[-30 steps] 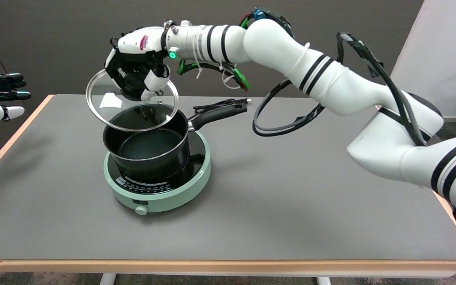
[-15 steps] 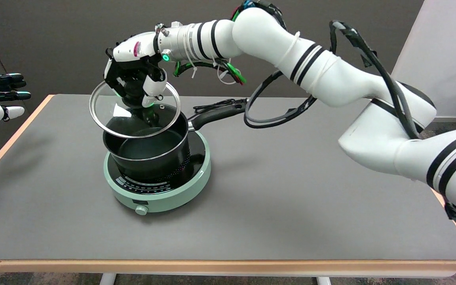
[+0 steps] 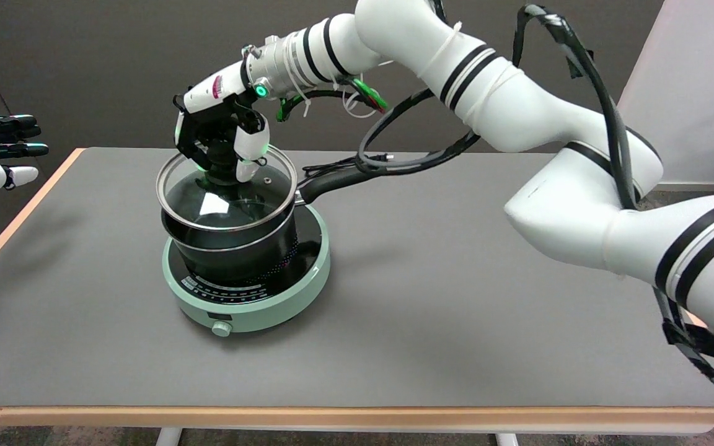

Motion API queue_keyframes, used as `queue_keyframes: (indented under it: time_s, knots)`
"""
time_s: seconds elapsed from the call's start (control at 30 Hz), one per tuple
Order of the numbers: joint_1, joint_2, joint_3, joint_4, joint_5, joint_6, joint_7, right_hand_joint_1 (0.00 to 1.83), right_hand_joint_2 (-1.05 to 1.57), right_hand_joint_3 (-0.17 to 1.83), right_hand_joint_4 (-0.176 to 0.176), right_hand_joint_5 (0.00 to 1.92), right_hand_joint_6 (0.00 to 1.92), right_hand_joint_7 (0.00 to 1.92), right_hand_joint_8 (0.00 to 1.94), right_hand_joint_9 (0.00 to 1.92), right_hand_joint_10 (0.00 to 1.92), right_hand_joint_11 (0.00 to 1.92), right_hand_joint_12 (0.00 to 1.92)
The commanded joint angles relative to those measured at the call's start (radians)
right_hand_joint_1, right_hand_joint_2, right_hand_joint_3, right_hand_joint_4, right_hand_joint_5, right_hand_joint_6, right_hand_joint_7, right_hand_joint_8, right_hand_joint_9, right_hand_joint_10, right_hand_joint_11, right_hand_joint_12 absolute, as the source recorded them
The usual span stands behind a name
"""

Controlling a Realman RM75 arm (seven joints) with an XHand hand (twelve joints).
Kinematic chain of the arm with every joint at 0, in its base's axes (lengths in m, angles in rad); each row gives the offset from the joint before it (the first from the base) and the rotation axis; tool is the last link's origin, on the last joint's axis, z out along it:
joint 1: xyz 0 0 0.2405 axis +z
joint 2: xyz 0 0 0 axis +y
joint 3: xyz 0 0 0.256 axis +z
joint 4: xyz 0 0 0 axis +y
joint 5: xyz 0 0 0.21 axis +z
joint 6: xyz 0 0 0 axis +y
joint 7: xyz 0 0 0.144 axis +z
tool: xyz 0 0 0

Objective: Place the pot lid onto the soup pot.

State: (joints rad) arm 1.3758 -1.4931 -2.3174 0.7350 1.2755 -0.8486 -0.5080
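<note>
On the table (image 3: 456, 322), left of centre: the cooker (image 3: 251, 303), with the soup pot (image 3: 233, 251) standing on it, handle (image 3: 338, 181) pointing right and back. Over the pot's mouth, the pot lid (image 3: 227, 198), held just above the rim. Above the lid, gripping its knob: the right hand (image 3: 220, 142). Behind the handle, on the table, a cord (image 3: 338, 163).

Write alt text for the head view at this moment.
The right robot hand grips the knob of a glass pot lid held over the black soup pot, tilted, its near edge low at the rim. The pot stands on a mint-green induction cooker on a grey table.
</note>
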Motion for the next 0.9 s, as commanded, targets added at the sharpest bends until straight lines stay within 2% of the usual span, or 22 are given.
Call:
queue_keyframes:
  time_s: [0.03,0.23,0.6,0.9]
  knots:
    - [0.025,-0.053,0.193,-0.076,-0.119,-0.158,0.000,1.35,0.94,0.43,0.176,0.63,1.25,0.90,1.24,0.87,1.44,0.67,1.85]
    - [0.025,-0.071,0.239,-0.118,-0.109,-0.157,0.000,1.35,0.94,0.43,0.176,0.63,1.25,0.89,1.24,0.86,1.45,0.66,1.84]
    - [0.010,-0.108,0.233,-0.169,-0.118,-0.100,-0.007,1.35,0.94,0.43,0.176,0.63,1.25,0.89,1.24,0.86,1.45,0.66,1.84]
    - [-0.012,-0.135,0.233,-0.169,-0.204,-0.042,-0.008,1.35,0.94,0.43,0.176,0.63,1.25,0.90,1.24,0.87,1.44,0.69,1.82]
